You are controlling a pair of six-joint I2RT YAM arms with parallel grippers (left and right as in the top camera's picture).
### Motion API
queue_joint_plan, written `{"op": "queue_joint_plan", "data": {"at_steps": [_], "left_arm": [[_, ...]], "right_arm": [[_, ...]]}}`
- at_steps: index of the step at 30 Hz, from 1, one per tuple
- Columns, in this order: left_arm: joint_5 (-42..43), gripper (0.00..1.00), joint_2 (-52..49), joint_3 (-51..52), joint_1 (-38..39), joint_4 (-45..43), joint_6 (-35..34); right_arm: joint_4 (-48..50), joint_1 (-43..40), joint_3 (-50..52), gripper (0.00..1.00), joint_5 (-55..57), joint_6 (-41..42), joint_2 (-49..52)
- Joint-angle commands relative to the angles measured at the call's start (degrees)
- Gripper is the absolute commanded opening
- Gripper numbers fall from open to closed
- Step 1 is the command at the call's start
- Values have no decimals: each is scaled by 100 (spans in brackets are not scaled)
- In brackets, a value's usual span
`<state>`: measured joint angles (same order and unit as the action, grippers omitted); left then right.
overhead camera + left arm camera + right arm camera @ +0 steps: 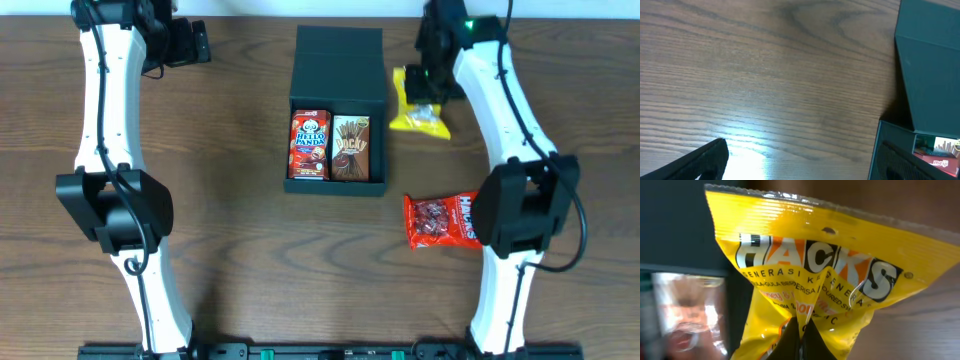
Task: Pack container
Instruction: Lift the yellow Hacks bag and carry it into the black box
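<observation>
Right gripper (801,336) is just right of the container, jaws pinched tight on the yellow Hacks bag (840,265). The wrist view shows the foil creased between the dark fingertips.

The container (340,62), dark teal, stands at the centre back, its flap lid laid open away from the robot. The yellow bag is just beside its right wall, though from above it is hard to say whether the bag is clear of the wood.

Inside the container, side by side, sit a red Hello Panda box (309,146) on the left and a brown Pocky box (350,149) on the right. A red Hacks bag (438,220) lies on the table nearer the robot, partly hidden by the right arm.

Left gripper (190,42) hovers spread wide, holding nothing, over bare wood left of the container.
</observation>
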<state>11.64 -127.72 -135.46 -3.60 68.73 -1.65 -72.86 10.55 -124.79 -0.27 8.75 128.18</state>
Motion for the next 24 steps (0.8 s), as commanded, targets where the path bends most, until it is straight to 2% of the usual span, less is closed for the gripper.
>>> {"op": "queue_joint_plan", "data": {"at_steps": [1,4,9,15,24], "left_arm": [[-20,95,-52,37,-13,-9,-4],[-22,95,-52,37,-15,-7,-4],[-22,95,-52,37,-20,-4,-4],[-24,95,-52,37,-20,-20,-2],[-24,95,-52,37,-20,2,2]], "right_arm": [[-254,313,-581,1,-22,87,-90],[-518,549,-802,1,-26,247,-90],[-866,874,-599,2,-155,404,-87],[-511,1178,-11,2,-713,411,-87],[-262,1333,599,1,-769,555,-87]]}}
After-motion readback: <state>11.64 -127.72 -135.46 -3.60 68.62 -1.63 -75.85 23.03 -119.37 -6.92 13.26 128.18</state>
